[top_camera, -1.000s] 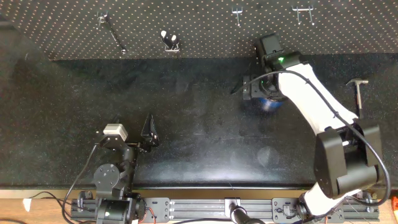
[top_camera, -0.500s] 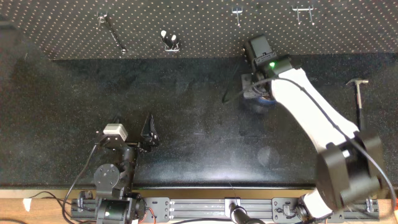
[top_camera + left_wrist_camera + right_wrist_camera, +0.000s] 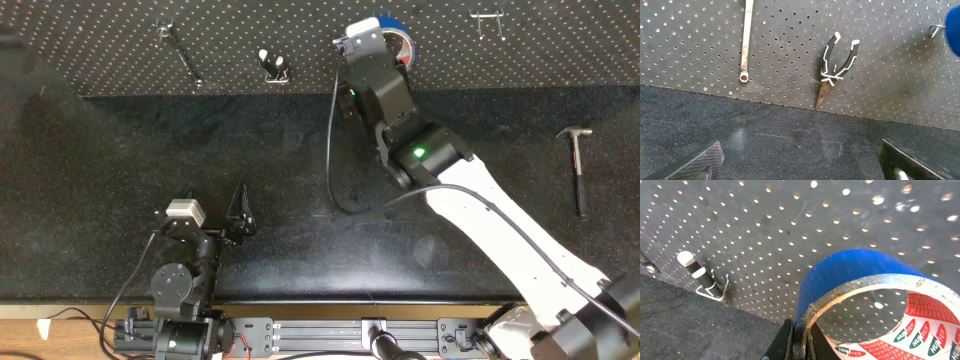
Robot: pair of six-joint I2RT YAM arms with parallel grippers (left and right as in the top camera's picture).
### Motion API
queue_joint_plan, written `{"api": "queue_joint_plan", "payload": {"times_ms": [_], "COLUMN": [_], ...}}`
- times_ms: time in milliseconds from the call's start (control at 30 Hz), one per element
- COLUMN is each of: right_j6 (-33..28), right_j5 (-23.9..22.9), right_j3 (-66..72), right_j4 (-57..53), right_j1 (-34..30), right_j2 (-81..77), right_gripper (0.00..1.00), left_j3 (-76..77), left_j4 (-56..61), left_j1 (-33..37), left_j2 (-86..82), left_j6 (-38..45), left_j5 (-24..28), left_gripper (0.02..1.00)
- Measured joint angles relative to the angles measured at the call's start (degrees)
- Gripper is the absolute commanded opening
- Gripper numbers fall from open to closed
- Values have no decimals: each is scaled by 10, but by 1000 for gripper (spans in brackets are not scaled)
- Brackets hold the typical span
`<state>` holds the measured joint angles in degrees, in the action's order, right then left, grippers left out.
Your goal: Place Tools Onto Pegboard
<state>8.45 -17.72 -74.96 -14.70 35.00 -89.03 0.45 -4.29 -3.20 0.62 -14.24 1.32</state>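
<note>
My right gripper (image 3: 799, 342) is shut on the rim of a blue tape roll (image 3: 860, 295) and holds it upright close in front of the pegboard (image 3: 790, 225). In the top view the blue tape roll (image 3: 400, 36) and right gripper (image 3: 384, 42) are at the pegboard's upper middle. A wrench (image 3: 745, 40) and black-handled pliers (image 3: 836, 65) hang on the board. The hammer (image 3: 577, 165) lies on the black table at the right. My left gripper (image 3: 800, 172) is low over the table at the front left, open and holding nothing; the left gripper (image 3: 238, 212) also shows from above.
A double hook (image 3: 487, 22) is bare on the pegboard's right part. A wire hook (image 3: 936, 30) sticks out beside the tape. The pliers' white-tipped handle (image 3: 695, 270) sits in its holder, off to one side of the roll. The black table (image 3: 300, 180) lies between the arms.
The right arm has lifted the tape roll off the table and carried it up to the pegboard, shifting a little left. The left arm has not moved.
</note>
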Motion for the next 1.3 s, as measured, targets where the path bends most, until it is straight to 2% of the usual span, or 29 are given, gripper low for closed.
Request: {"api": "queue_joint_plan", "payload": {"times_ms": [200, 633, 733, 767, 800, 1000, 1133, 1300], "right_j6": [-34, -48, -49, -49, -49, -54, -54, -54], "right_j5": [-4, -13, -12, -12, -10, 3, 18, 44], "right_j3": [0, 0, 0, 0, 0, 0, -1, -1], "right_j4": [77, 96, 98, 98, 98, 91, 3, -23], "right_j1": [0, -13, -13, -13, -13, -13, -13, -13], "right_j2": [-45, -79, -80, -83, -86, -86, -72, -39], "right_gripper": [75, 80, 150, 266, 301, 301, 301, 318], "left_j3": [0, 0, 0, 0, 0, 0, 0, 0], "left_j4": [0, 0, 0, 0, 0, 0, 0, 0], "left_j1": [0, 0, 0, 0, 0, 0, 0, 0], "left_j2": [0, 0, 0, 0, 0, 0, 0, 0], "left_j6": [0, 0, 0, 0, 0, 0, 0, 0], "left_j5": [0, 0, 0, 0, 0, 0, 0, 0], "left_gripper": [998, 996, 996, 996, 996, 996, 996, 996]}}
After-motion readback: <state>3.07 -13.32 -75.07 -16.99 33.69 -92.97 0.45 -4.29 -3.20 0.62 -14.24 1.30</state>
